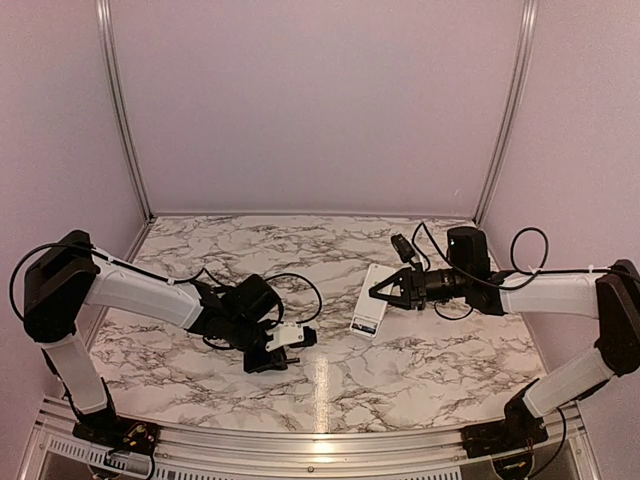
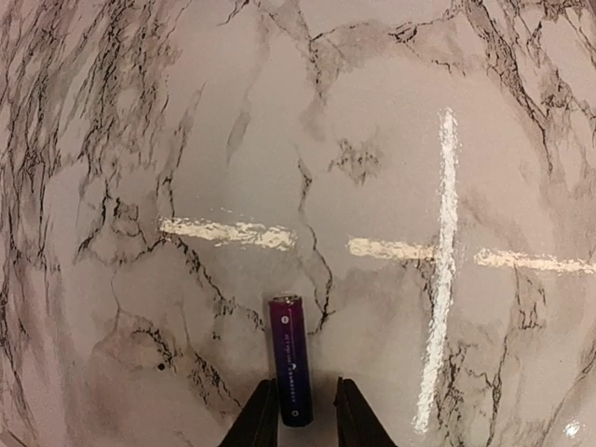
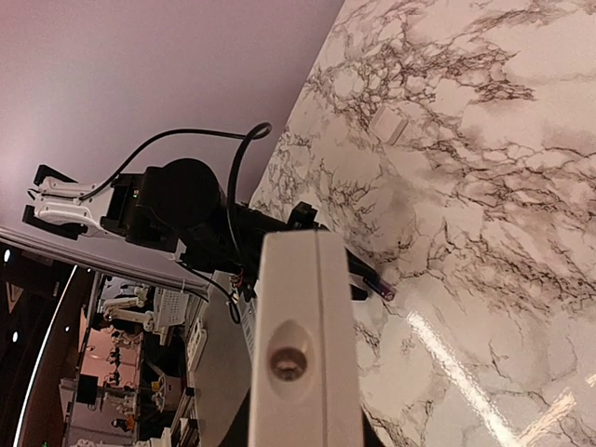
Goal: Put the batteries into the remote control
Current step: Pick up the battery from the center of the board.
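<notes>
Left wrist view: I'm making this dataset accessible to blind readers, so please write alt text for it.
A dark purple battery sits lengthwise between the black fingertips of the left gripper at bottom centre; whether it is clamped is unclear. Behind it spreads a white marble table with dark veins and bright streaks of reflected light.

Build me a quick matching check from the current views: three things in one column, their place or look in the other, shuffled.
Things:
1. battery
2. remote control
3. table

Place or look:
A. gripped by the right fingers
B. white marble pattern with dark veins
C. dark purple, its near end between the left fingers

Pairs: 1-C, 2-A, 3-B
</notes>
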### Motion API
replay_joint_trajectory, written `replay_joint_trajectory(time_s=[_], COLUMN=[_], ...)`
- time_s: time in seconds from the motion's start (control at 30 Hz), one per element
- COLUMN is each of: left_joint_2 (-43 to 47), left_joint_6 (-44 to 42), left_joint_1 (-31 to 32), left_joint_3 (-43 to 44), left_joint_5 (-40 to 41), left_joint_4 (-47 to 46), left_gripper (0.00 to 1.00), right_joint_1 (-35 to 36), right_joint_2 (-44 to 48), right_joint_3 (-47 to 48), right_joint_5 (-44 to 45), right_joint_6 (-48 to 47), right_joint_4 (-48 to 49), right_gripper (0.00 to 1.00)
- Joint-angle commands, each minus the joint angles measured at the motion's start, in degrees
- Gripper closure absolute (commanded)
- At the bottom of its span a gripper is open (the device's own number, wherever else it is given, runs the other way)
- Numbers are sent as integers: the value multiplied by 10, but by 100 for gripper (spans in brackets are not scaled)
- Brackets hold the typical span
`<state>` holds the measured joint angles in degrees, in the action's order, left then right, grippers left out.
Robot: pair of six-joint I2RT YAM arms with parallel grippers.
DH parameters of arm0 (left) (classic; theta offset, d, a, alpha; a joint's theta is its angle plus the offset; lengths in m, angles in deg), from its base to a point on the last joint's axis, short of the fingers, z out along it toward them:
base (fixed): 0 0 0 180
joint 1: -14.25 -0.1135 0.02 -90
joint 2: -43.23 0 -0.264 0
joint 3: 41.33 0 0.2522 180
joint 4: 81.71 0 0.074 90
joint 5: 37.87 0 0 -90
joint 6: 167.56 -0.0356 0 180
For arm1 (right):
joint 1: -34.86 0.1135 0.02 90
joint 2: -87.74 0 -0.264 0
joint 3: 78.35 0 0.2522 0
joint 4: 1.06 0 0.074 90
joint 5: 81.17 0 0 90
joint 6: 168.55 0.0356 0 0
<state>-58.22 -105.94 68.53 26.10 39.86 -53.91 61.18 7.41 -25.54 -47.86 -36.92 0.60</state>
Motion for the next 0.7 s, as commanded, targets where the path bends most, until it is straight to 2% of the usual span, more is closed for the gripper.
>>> replay_joint_trajectory(time_s=[0.0, 0.23, 0.43, 0.67], left_joint_2=[0, 23, 106, 192], left_joint_6=[-14, -13, -10, 22], left_joint_1=[-1, 0, 20, 88], left_joint_3=[-16, -19, 29, 95], left_joint_5=[-14, 2, 71, 186], left_joint_4=[-59, -56, 39, 173], left_gripper=[80, 100, 100, 100], right_joint_1=[-6, -6, 6, 51], right_joint_2=[15, 9, 1, -32], right_joint_3=[14, -3, -29, -33], right_joint_5=[-1, -2, -5, 8], right_joint_6=[-11, -4, 35, 61], right_joint_4=[-4, 13, 71, 116], right_gripper=[100, 100, 100, 100])
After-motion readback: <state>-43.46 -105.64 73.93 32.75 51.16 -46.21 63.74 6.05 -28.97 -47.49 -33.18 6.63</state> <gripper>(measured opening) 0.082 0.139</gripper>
